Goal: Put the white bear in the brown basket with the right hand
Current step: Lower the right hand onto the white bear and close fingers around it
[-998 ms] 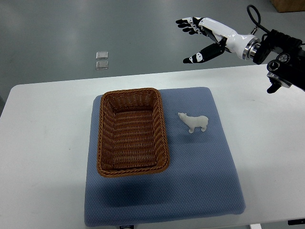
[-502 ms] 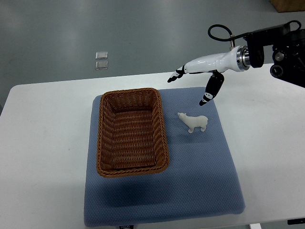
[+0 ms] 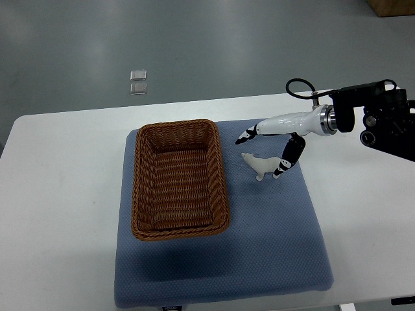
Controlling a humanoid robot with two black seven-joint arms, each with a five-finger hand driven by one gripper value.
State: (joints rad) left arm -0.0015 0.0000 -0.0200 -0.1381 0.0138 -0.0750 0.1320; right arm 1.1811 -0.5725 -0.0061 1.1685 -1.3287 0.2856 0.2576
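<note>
- The right robot hand (image 3: pixel 266 150) reaches in from the right edge, fingers spread around the white bear (image 3: pixel 261 166), not closed on it.
- The bear stands on a blue mat (image 3: pixel 272 246), just right of the brown basket (image 3: pixel 179 178).
- The basket sits on the mat's left half.
- The mat lies on the white tabletop (image 3: pixel 58 214).

Right hand (image 3: pixel 267 146): glossy white plastic shell with black fingertips, smooth throughout; the wrist behind it shows a bright metal ring, then matt black housing. White bear (image 3: pixel 261 166), just below the fingers: smooth, matt to faintly sheened (plastic or ceramic, cannot tell which). Brown basket (image 3: pixel 179 179), to the hand's left: woven wicker, ribbed and rough. Blue mat (image 3: pixel 259 246) beneath both: cloth-like, finely dimpled, matt. White table (image 3: pixel 58 194): smooth, low sheen.
</note>
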